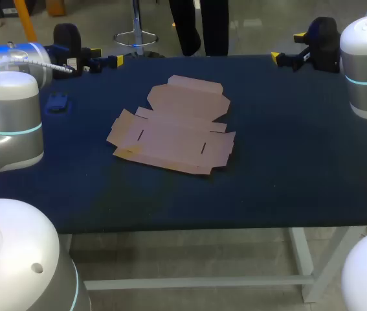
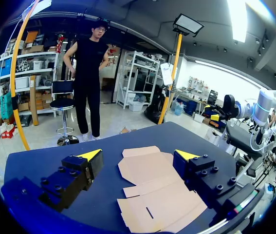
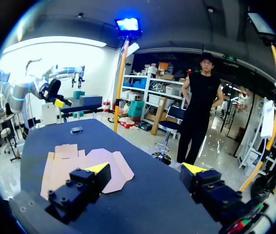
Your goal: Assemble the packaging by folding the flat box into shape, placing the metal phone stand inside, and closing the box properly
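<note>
Near edge of table: dark blue cloth cover. Mid-table: flat box, fully unfolded, flaps spread, every panel down on the cloth; presumably centred for equal reach from both sides. Folding not yet started. Farther back, toward left side: small dark object, well apart from box; possibly the phone stand, cannot confirm. At far edge: left gripper and right gripper, both spread wide, holding nothing, off the box; probably a start pose.
</note>
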Available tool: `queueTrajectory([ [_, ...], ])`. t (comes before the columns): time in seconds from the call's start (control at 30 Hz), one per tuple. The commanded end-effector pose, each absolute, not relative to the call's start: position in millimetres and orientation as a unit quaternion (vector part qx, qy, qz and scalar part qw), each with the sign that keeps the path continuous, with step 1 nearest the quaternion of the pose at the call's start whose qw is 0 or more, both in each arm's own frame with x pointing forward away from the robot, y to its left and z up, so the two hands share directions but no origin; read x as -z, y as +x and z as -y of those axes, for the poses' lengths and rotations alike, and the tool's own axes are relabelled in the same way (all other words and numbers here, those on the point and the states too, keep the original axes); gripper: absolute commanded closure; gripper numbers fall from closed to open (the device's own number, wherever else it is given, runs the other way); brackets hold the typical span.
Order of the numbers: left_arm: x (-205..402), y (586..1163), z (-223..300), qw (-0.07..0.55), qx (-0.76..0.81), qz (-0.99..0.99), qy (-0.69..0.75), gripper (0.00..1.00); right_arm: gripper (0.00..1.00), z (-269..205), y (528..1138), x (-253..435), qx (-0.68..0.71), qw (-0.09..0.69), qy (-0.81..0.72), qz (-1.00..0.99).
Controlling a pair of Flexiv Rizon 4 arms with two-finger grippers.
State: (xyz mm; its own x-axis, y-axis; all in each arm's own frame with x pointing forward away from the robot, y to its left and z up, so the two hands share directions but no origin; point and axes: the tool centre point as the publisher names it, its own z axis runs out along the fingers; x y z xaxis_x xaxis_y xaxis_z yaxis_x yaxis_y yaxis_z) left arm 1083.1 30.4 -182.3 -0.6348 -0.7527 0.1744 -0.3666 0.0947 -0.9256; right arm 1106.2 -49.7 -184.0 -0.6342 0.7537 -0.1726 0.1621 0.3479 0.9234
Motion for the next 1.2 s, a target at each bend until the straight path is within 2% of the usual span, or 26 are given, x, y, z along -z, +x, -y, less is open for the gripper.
queueTrajectory([
  [0.03,182.3,1083.2,-29.9,0.177,0.548,-0.718,-0.390,0.00,0.00,49.8,1105.2,184.1,-0.486,0.305,0.300,-0.762],
  [0.77,182.2,1082.4,-29.3,0.174,0.545,-0.723,-0.387,0.00,0.00,49.8,1105.2,184.1,-0.486,0.305,0.300,-0.762],
  [1.2,181.6,1069.2,-33.6,0.127,0.506,-0.724,-0.452,0.00,0.00,49.3,1100.4,184.2,-0.458,0.244,0.367,-0.772],
])
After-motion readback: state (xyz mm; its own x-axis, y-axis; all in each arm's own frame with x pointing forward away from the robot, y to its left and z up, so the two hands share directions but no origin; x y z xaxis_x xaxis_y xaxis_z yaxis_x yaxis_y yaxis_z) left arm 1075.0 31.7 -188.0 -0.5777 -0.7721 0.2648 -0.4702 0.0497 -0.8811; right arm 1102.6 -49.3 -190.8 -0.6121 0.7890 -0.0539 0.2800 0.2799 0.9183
